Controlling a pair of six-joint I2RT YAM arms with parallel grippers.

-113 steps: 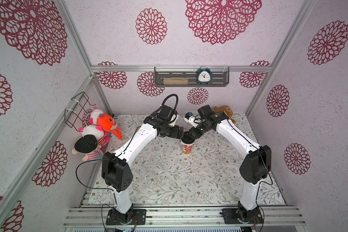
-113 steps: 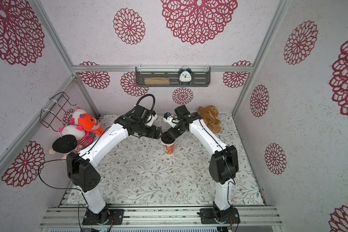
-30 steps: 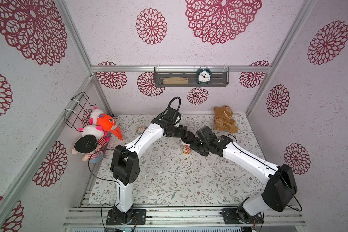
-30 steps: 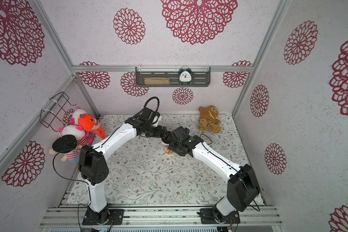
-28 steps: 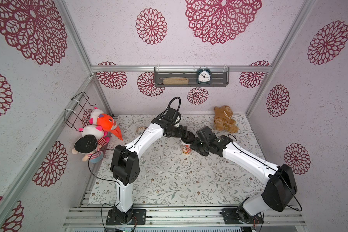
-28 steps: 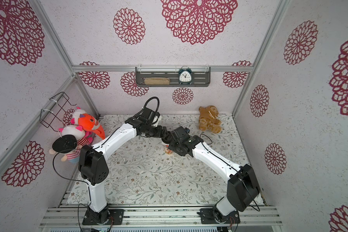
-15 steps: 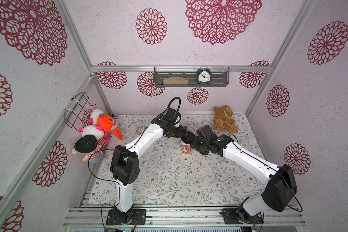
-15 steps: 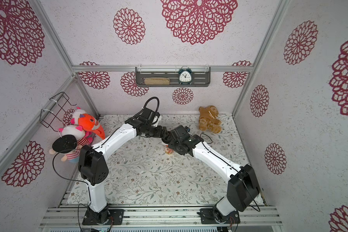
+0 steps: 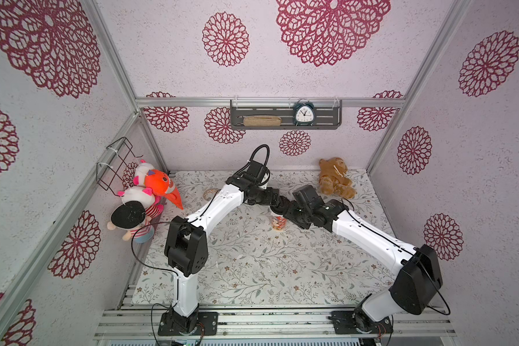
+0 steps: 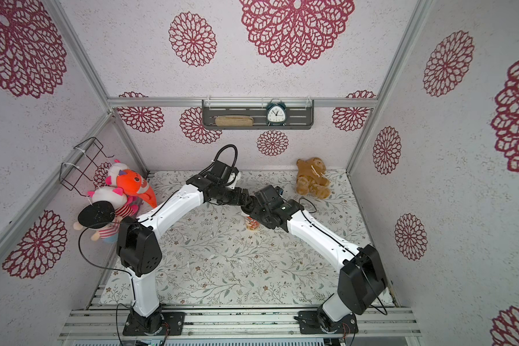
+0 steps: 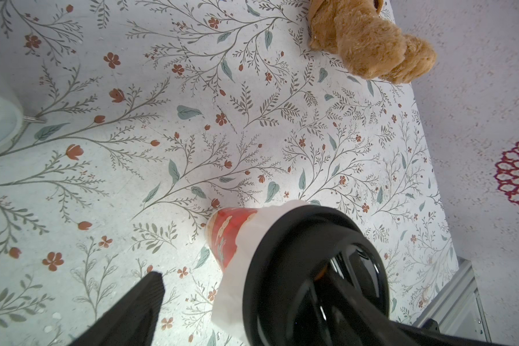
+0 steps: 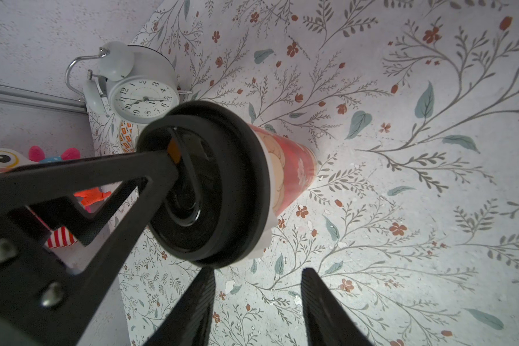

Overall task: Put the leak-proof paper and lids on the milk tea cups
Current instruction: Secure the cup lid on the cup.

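The right gripper (image 12: 257, 271) hangs with its jaws spread and nothing between them. Just past its fingertips the milk tea cup (image 12: 294, 170) stands upright on the floral table (image 12: 417, 224). The leak-proof paper (image 12: 265, 236) lies over the cup's rim, its white edge showing under a black lid (image 12: 237, 185). The left gripper (image 11: 240, 269) is spread too, with one finger (image 12: 102, 179) in the lid's hollow and the other (image 11: 138, 302) clear of the cup's wall. Beyond the cup, a white alarm clock (image 12: 144, 99) shows numerals 1 to 12. The cup's red print is not legible.
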